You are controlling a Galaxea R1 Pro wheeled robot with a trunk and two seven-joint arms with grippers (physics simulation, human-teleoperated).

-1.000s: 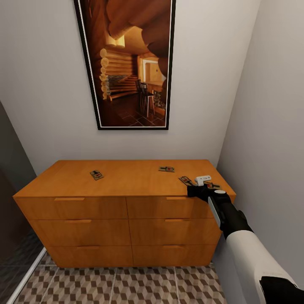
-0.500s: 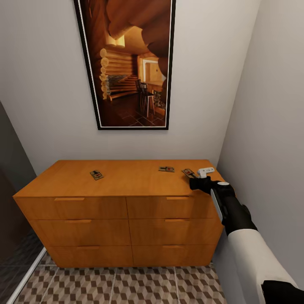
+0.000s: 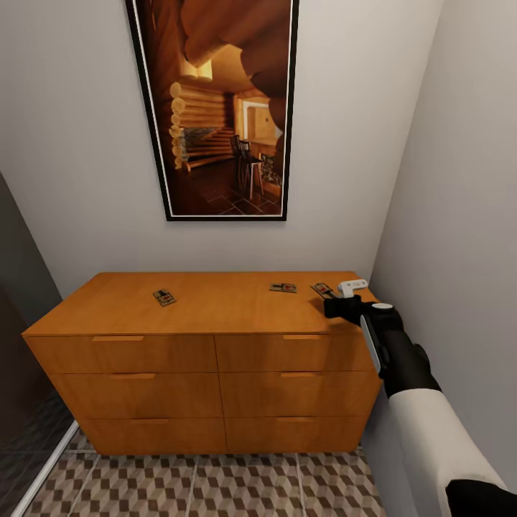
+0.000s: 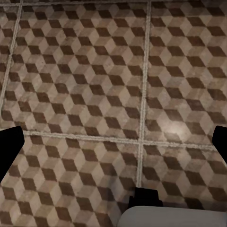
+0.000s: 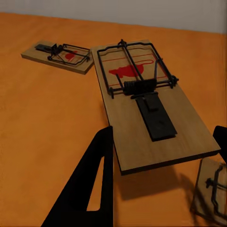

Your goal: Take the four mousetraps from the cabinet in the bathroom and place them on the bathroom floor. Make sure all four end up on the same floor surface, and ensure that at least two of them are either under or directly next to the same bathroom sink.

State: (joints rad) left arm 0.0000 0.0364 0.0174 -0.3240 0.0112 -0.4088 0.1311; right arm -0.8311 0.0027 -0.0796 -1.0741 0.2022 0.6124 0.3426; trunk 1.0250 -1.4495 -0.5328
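Mousetrap in hand (image 5: pixel 142 109): it hangs just above the cabinet (image 3: pixel 215 312) near the back right corner of its top. Its shadow on the wood below tells me it is off the surface.
Right gripper (image 5: pixel 163 132): my fingers sit on either long side of the board's near end, and I judge they are pinching it by the edges.
Left gripper (image 4: pixel 113 146): spread wide with nothing between the tips, pointing down at the bathroom floor (image 4: pixel 94 71).
Other mousetraps: one (image 3: pixel 283 288) lies just beside the held one along the back edge. Another (image 5: pixel 213 194) lies flat under my right finger. The last (image 3: pixel 164 296) lies well apart, towards the left end of the top.
Step in hand: carry this trap clear of the cabinet and down to the tiles.
Doing it well: keep the board level, since I hold only its near end and the far end could sag or swing.
Clearance: go higher before crossing the front edge, so I neither clip the neighbouring traps nor brush the right wall, which is close.
Risk: the wire bar and catch face up, so my fingers should stay on the wood edges.
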